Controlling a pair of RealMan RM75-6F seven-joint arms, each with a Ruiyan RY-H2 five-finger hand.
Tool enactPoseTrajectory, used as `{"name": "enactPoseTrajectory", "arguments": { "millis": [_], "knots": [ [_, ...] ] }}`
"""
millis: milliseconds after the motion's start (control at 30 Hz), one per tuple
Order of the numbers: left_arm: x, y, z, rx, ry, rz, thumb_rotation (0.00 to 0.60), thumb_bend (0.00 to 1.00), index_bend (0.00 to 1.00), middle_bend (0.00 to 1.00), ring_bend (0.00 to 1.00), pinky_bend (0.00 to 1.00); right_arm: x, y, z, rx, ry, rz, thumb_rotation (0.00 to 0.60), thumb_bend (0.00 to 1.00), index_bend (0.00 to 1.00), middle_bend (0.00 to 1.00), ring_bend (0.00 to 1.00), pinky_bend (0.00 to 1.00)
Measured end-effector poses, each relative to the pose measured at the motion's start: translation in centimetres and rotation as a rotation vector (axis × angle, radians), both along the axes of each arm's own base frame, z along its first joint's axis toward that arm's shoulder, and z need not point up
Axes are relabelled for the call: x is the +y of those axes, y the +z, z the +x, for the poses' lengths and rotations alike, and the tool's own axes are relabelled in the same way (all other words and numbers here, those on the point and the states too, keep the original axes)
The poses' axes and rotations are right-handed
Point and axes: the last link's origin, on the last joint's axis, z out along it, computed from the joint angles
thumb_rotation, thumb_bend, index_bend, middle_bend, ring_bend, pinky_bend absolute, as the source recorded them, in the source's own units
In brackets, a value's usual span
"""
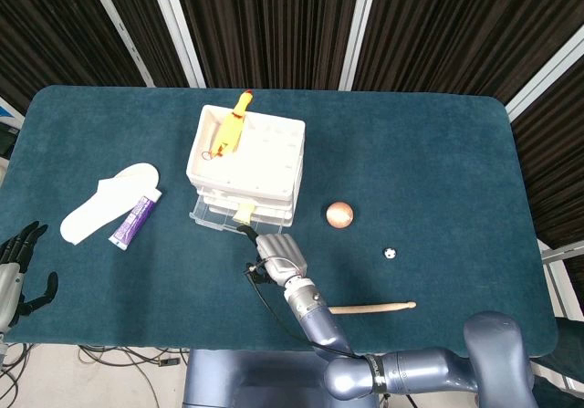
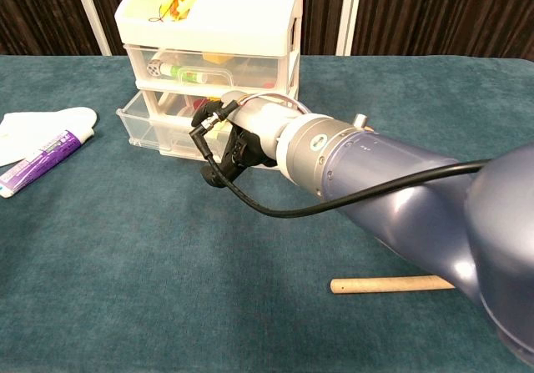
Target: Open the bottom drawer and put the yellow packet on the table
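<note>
- The right hand [image 1: 278, 251] sits at 6 o'clock of the drawer unit [image 1: 248, 164], its fingers up against the bottom drawer [image 2: 158, 128], which stands partly pulled out. Whether it grasps anything cannot be told: the wrist and its cable hide the fingers in the chest view.
- A yellow packet [image 1: 245, 212] shows at the front edge of the unit, just above the hand in the head view; whether it is pinched or merely lying in the drawer is unclear.
- Risk: if the hold is light, the packet may slip back into the drawer on the lift.
- Risk: the unit looks light, so a snagged finger could drag or tip it toward the hand.
- Risk: the dangling cable might catch the drawer rim.
- The bottom drawer holds something red, partly hidden.
- The upper drawer [image 2: 209, 65] is closed and holds small items, one yellow, one green.
- A yellow toy [image 1: 230, 129] lies in the top tray.
- The left hand [image 1: 16, 266] rests released at the tabletop's 8 o'clock edge.
</note>
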Motion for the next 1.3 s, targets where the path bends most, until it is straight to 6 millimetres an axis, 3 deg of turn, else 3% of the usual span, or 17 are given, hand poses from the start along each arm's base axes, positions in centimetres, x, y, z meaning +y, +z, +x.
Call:
{"name": "enactPoseTrajectory", "arguments": {
  "millis": [1300],
  "knots": [
    [0.0, 0.0, -0.1, -0.003, 0.007, -0.007, 0.6, 0.51, 0.02, 0.0, 0.0, 0.0, -0.7, 1.0, 1.1, 0.062, 0.015, 0.02, 0.6, 0.52, 0.26, 1.0, 1.0, 1.0]
  ]
}}
